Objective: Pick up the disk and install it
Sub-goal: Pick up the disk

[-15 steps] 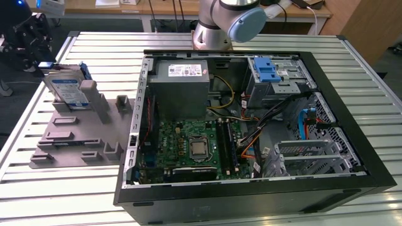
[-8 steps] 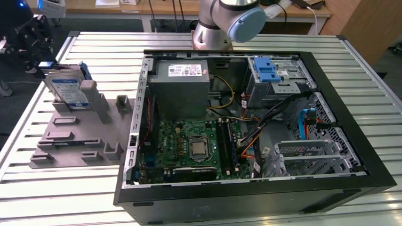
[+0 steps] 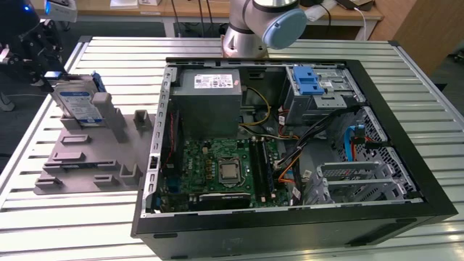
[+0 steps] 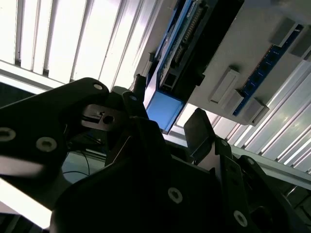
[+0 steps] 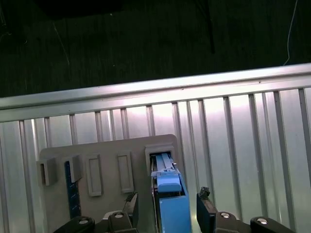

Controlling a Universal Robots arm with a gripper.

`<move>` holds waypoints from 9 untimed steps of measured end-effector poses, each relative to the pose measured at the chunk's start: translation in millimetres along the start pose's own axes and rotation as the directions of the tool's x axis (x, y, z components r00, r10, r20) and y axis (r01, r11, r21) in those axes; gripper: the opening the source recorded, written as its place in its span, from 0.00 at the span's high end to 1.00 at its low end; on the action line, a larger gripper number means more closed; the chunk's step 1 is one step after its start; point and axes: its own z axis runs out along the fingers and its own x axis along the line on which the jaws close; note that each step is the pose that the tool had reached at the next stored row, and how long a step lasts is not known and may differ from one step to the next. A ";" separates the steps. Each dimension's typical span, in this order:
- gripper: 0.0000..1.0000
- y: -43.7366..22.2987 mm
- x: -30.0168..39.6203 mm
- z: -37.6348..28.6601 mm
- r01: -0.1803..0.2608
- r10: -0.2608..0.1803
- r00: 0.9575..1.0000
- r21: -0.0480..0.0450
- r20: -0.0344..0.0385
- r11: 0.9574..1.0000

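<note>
Hovering my gripper over the disk, fingers apart either side, nothing clamped yet. It's standing in the grey holder, upper left of the exterior view, so pickup and install both remain.

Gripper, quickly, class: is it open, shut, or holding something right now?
Gripper: open, its fingers on either side of the disk standing in the grey holder, with gaps showing, not clamped on it.
</note>
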 end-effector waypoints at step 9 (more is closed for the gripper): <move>0.41 3.3 -0.9 7.1 0.052 -0.052 0.999 0.000 0.000 0.999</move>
